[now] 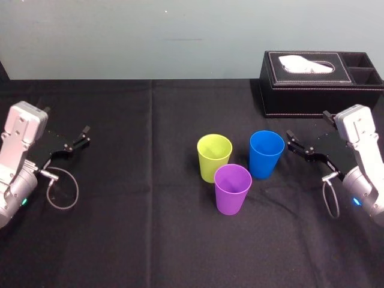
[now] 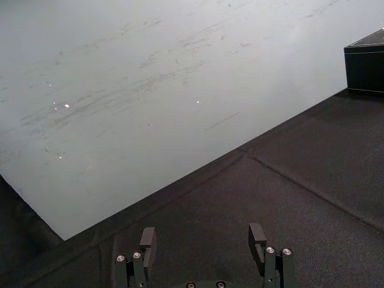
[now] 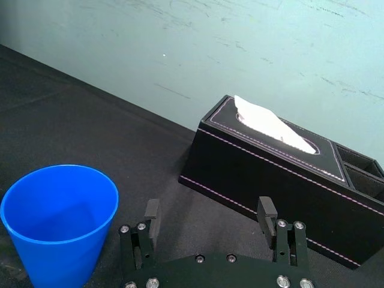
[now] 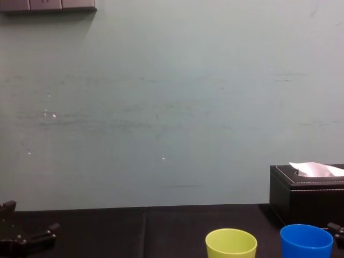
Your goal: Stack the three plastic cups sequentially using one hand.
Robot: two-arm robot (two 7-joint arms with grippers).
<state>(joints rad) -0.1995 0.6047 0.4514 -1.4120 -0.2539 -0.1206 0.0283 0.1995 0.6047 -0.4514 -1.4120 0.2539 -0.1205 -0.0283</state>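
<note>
since the yellow-green cup (image 1: 214, 157), blue cup (image 1: 266, 153) and purple cup (image 1: 232, 188) each stand un-nested on the table (image 1: 132, 240), i judge no stacking done yet. my right gripper (image 3: 209, 211) sits just beside the blue cup, jaws apart; the left gripper (image 2: 202, 231) idles far left, jaws apart.

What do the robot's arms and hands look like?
Both arms have chunky silver-grey shells: the left arm and the right arm. Each ends in a black gripper with thin jointed fingers and shiny screws, the left gripper and the right gripper. A thin grey cable loops beside each wrist, left cable and right cable.
</note>
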